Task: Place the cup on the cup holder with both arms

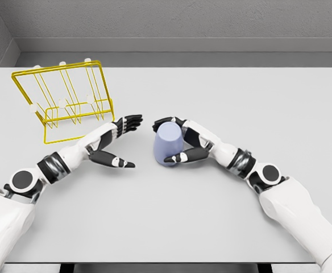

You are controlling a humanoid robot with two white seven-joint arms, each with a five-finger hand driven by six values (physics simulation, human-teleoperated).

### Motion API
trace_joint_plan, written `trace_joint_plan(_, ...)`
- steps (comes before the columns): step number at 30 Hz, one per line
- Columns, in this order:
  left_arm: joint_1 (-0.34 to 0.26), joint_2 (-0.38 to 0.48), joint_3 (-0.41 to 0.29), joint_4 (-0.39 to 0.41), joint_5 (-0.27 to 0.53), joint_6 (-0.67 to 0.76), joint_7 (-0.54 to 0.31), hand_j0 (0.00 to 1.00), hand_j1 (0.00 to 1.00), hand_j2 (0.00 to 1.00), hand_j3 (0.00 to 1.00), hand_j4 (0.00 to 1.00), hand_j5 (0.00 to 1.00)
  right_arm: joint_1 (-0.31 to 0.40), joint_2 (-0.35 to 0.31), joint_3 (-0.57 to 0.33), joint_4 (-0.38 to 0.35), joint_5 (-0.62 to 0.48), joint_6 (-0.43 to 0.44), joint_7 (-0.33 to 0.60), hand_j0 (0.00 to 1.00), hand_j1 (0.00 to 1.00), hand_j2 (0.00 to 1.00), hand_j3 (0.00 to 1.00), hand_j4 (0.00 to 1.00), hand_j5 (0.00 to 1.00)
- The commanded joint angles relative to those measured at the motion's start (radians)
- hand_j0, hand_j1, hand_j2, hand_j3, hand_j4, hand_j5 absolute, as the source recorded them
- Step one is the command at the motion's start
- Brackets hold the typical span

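Cup (169,142): pale lavender-blue, standing on the grey desk (223,102) near its middle, long axis roughly vertical, narrower closed end up so the mouth faces the desk. Right hand (180,142): fingers and thumb curled round the cup's right side, gripping it. Left hand (116,142): just left of the cup, fingers spread, palm toward it, holding nothing. Cup holder (69,99): yellow wire rack, far left of the desk, well apart from the cup.

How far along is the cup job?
Done: right hand has closed around the cup, which still sits on the table. In hand: left hand is open beside it, not touching. Left: carrying it to the yellow holder.
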Motion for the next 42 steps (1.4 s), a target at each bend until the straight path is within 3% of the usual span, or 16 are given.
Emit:
trace_joint_plan(1,0.000,-0.002,0.005,0.000,0.005,-0.001,0.000,1.00,1.00,1.00,1.00,1.00,1.00,0.000,0.000,-0.001,-0.001,-0.006,0.001,0.000,0.90,0.90,0.90,0.90,0.90,0.90)
trace_joint_plan(5,0.000,-0.028,0.005,0.017,0.005,-0.003,0.000,1.00,1.00,1.00,1.00,1.00,1.00,-0.006,-0.001,0.005,-0.001,-0.004,0.001,0.000,1.00,1.00,1.00,1.00,1.00,1.00)
trace_joint_plan(15,-0.002,-0.031,0.005,0.017,0.005,-0.004,0.000,1.00,1.00,1.00,1.00,1.00,1.00,-0.009,-0.044,0.002,0.002,-0.004,-0.003,0.000,1.00,1.00,1.00,1.00,1.00,1.00)
trace_joint_plan(21,-0.002,-0.070,0.000,0.014,-0.022,-0.017,0.000,1.00,1.00,1.00,1.00,1.00,1.00,-0.021,-0.187,-0.016,-0.008,-0.006,-0.015,0.000,1.00,1.00,1.00,1.00,1.00,1.00)
trace_joint_plan(23,-0.002,-0.082,-0.004,0.015,-0.024,-0.015,0.000,1.00,1.00,1.00,1.00,1.00,1.00,-0.028,-0.205,-0.064,-0.009,-0.004,-0.015,0.000,1.00,1.00,1.00,1.00,1.00,1.00)
trace_joint_plan(24,-0.003,-0.088,-0.006,0.015,-0.036,-0.017,0.000,1.00,1.00,1.00,1.00,1.00,1.00,-0.032,-0.258,-0.108,-0.011,-0.004,-0.015,0.000,1.00,1.00,1.00,1.00,1.00,1.00)
trace_joint_plan(27,-0.003,-0.114,-0.006,0.015,-0.045,-0.017,0.000,1.00,1.00,1.00,1.00,1.00,1.00,-0.109,-0.274,-0.116,-0.008,-0.006,-0.015,0.000,1.00,1.00,1.00,1.00,1.00,1.00)
trace_joint_plan(30,-0.006,-0.125,-0.008,0.018,-0.052,-0.015,0.000,1.00,1.00,1.00,1.00,1.00,1.00,-0.129,-0.343,-0.087,-0.017,-0.004,-0.015,0.000,1.00,1.00,1.00,1.00,1.00,1.00)
trace_joint_plan(32,-0.014,-0.142,-0.001,0.040,-0.050,-0.015,0.000,1.00,1.00,1.00,1.00,1.00,1.00,-0.164,-0.345,-0.038,-0.046,-0.004,-0.015,0.000,1.00,1.00,1.00,1.00,1.00,1.00)
trace_joint_plan(35,-0.014,-0.145,0.003,0.052,-0.050,-0.017,0.000,1.00,1.00,1.00,1.00,1.00,1.00,-0.170,-0.383,-0.015,-0.156,0.008,-0.015,0.000,1.00,1.00,1.00,1.00,1.00,1.00)
trace_joint_plan(37,-0.014,-0.145,0.003,0.052,-0.050,-0.018,0.000,1.00,1.00,1.00,1.00,1.00,1.00,-0.189,-0.428,-0.004,-0.169,0.112,-0.047,0.000,1.00,1.00,1.00,1.00,1.00,1.00)
trace_joint_plan(39,-0.014,-0.146,-0.006,0.052,-0.050,-0.017,0.000,1.00,1.00,1.00,1.00,1.00,1.00,-0.198,-0.463,-0.002,-0.170,0.351,-0.047,0.000,1.00,1.00,1.00,1.00,1.00,1.00)
trace_joint_plan(40,-0.014,-0.146,-0.009,0.051,-0.052,-0.018,0.000,1.00,1.00,1.00,1.00,1.00,1.00,-0.216,-0.478,-0.002,-0.170,0.502,-0.047,-0.094,1.00,1.00,1.00,1.00,1.00,1.00)
trace_joint_plan(42,-0.012,-0.152,-0.009,0.051,-0.052,-0.018,0.000,1.00,1.00,1.00,1.00,1.00,1.00,-0.235,-0.506,-0.005,-0.172,0.648,-0.047,-0.210,1.00,1.00,1.00,1.00,1.00,1.00)
